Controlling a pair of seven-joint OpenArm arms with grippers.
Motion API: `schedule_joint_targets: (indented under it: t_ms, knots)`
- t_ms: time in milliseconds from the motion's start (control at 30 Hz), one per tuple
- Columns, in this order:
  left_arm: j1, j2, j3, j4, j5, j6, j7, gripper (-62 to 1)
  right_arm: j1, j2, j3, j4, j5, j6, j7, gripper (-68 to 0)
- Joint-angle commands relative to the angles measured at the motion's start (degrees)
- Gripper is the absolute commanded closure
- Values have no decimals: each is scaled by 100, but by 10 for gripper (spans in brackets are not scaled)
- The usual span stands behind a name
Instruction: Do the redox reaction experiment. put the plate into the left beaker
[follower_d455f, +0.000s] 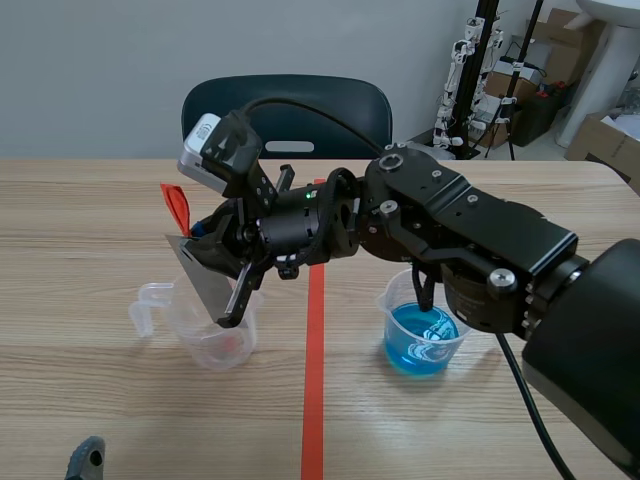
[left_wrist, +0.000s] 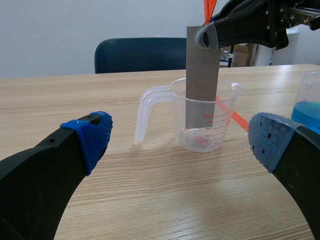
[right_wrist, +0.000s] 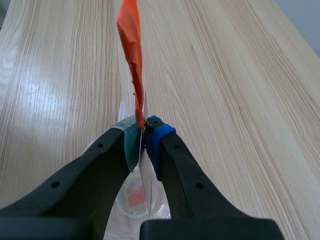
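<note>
The right arm (follower_d455f: 470, 240) comes in from its own side and reaches past the orange-red tape line (follower_d455f: 315, 380) to the left half of the bench (follower_d455f: 100, 220). Its jaws are pressed together on the top end of the grey plate (left_wrist: 202, 75), one dotted pad on each face, with a crumpled orange tag (right_wrist: 131, 55) sticking up above the pinch. The plate hangs nearly upright (leaning a little in the scene view). Its lower part is inside the clear left beaker (left_wrist: 175, 125), and its bottom edge looks short of the beaker's floor. A second beaker (follower_d455f: 400, 345), holding blue liquid, stands on the other side of the tape line, well apart. The left arm's jaws sit low, spread wide, with the blue pads (left_wrist: 92, 132) facing the left beaker. A dark chair (follower_d455f: 290, 105) stands behind the bench.
</note>
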Motion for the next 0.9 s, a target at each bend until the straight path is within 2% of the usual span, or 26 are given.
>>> schedule_joint_targets:
  t_ms: [0,400,467,500,533,633,667,767,867]
  knots:
    - [31,-52,-26,28,0,13,-81,-572,98,-83,7,52,4,44,162,-6]
    - [31,-52,-26,28,0,13,-79,-572,98,-96,7,52,-116,44,170,-20]
    - [31,-52,-26,28,0,13,-79,-572,98,-96,7,52,-149,50,166,-119]
    - [31,-52,-26,28,0,13,-79,-572,98,-96,7,52,-210,50,170,-193]
    - [31,-52,-26,28,0,13,-79,-572,98,-96,7,52,-256,50,170,-285]
    - [31,-52,-26,28,0,13,-79,-572,96,-98,4,52,-267,44,162,-627]
    - [31,-52,-26,28,0,13,-79,-572,96,-109,4,52,-267,39,125,-679]
    - [31,-52,-26,28,2,13,-79,-572,98,-179,4,52,-424,-157,-131,-679]
    - [31,-52,-26,28,0,13,-79,-572,98,-225,4,52,-588,-179,-177,-679]
